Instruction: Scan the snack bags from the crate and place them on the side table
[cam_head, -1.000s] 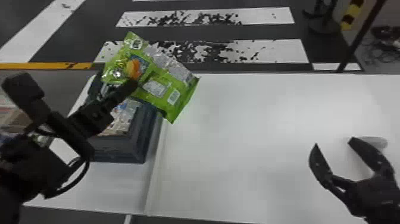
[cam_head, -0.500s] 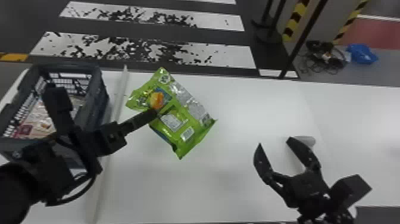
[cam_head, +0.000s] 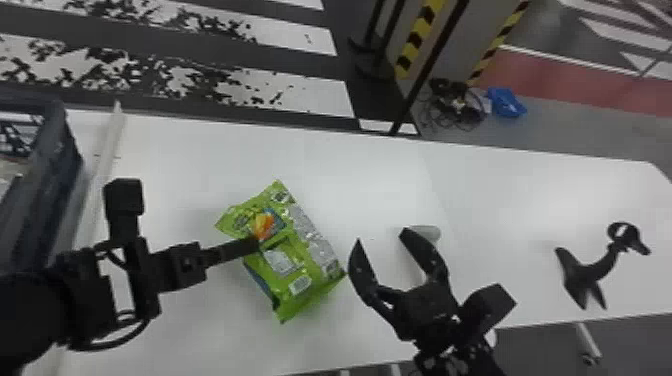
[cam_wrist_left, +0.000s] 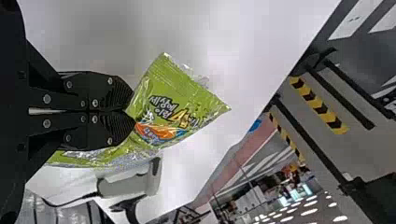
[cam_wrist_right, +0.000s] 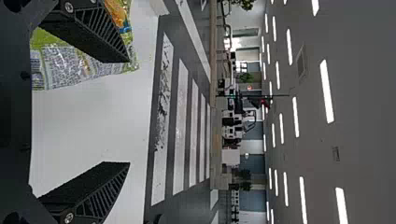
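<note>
In the head view my left gripper (cam_head: 254, 245) holds a green snack bag (cam_head: 287, 265) above the white table. The left wrist view has the left gripper (cam_wrist_left: 130, 111) shut on one end of the snack bag (cam_wrist_left: 173, 100). To the right of the bag, my right gripper (cam_head: 381, 239) stands open with nothing between its fingers; in the right wrist view the right gripper (cam_wrist_right: 129, 112) is spread wide, the bag (cam_wrist_right: 70, 65) behind one finger. A light grey scanner (cam_wrist_left: 128, 185) shows in the left wrist view, its end (cam_head: 424, 233) behind the right gripper.
The dark crate (cam_head: 47, 150) stands at the far left beside a raised white strip (cam_head: 107, 150). A black stand (cam_head: 585, 272) sits on the right part of the white table (cam_head: 540, 200). Beyond the table are posts and a pile of cables (cam_head: 452, 107).
The head view has turned to the right. My left gripper has carried the bag away from over the crate to above the table, closer to the right gripper, which remains open.
</note>
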